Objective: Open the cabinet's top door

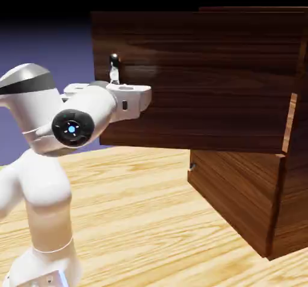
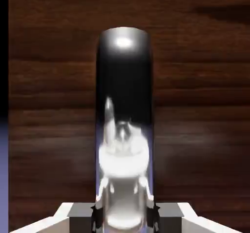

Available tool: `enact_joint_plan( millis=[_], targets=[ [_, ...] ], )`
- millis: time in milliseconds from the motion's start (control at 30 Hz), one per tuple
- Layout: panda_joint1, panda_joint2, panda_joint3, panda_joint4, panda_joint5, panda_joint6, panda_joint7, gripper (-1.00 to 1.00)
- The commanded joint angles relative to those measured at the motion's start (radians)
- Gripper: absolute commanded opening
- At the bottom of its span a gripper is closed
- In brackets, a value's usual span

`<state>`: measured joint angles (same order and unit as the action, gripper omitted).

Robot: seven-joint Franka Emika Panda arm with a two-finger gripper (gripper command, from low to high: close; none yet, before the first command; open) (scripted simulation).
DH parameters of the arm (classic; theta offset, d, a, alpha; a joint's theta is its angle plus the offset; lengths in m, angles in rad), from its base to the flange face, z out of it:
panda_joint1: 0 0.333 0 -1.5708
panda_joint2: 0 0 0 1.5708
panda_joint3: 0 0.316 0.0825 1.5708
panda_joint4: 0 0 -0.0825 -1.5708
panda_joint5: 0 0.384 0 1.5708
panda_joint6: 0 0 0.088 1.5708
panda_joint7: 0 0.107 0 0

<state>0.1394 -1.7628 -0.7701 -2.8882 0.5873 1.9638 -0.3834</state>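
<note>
Your gripper (image 2: 125,212) is closed on the silver bar handle (image 2: 124,75), whose long axis crosses between the fingertips. The top door (image 1: 198,81) lies directly ahead, standing out from the cabinet (image 1: 234,201); any further swing should follow its hinge arc.

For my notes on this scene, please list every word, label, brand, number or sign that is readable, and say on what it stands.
No readable text shows in either view.
The arm's base bears small marks, too small to read.
The cabinet's top door has none visible.
</note>
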Motion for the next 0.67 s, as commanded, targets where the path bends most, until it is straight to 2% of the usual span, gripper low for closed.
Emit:
enact_joint_plan(
  millis=[0,267,633],
  targets=[
    [0.017,0.0,-0.036,0.029,-0.036,-0.035,0.007,-1.0],
    [0.195,0.041,-0.229,0.317,-0.195,-0.337,0.027,-1.0],
    [0.456,0.09,-0.327,0.687,-0.257,-0.649,0.055,-1.0]
  ],
)
